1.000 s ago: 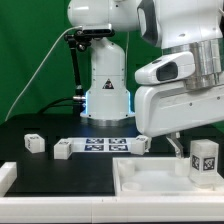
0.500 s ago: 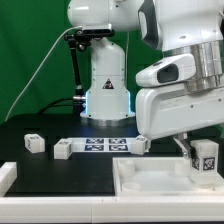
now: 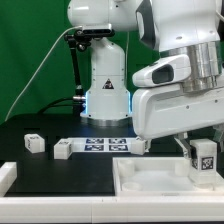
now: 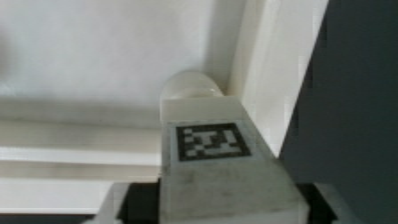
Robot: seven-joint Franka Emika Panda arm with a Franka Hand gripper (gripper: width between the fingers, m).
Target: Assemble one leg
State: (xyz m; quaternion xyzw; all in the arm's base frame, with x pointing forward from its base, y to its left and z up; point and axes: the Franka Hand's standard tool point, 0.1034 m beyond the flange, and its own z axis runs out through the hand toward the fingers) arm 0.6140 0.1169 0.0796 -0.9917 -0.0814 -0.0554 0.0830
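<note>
You have the gripper (image 3: 199,152) clenched on the leg (image 3: 205,158). In the wrist view the leg (image 4: 217,150) sits squeezed between the two fingers (image 4: 135,206), its square tag facing the camera. The leg stands upright at the exterior view's right, on the far right part of the white tabletop (image 3: 150,182). Its tag faces the exterior camera.

From the wrist, the leg's far end points into an inner corner of the tabletop (image 4: 107,90), where the raised rim turns. That end rests in that corner.

The tabletop lies flat on the black table (image 3: 60,175), near the front edge. Behind it the marker board (image 3: 105,146) lies flat along the table. Two spare legs (image 3: 35,143) lie at the exterior view's left of that board, one just beside its end and one farther out. Both are well apart from the gripper. The arm's bulky white body fills the exterior view's upper right and hides the table behind it.
</note>
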